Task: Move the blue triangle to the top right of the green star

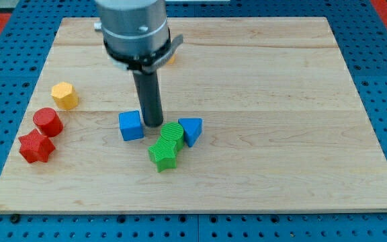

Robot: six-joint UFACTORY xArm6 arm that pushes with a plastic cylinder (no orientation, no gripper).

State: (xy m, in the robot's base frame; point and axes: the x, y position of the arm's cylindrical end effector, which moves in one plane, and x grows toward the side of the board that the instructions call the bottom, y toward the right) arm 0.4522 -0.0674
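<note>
The blue triangle (191,130) lies near the board's middle, touching the right side of a green block (172,135). The green star (162,153) sits just below and left of that green block, touching it. My tip (154,124) is down on the board just above and left of the green block, between it and a blue cube (132,126). The tip is left of the blue triangle, with the green block's top corner between them.
A yellow hexagon block (64,95), a red round block (47,122) and a red star (35,146) sit at the view's left. An orange-yellow block (172,56) is mostly hidden behind the arm's body at the top. The wooden board (281,101) lies on a blue pegboard.
</note>
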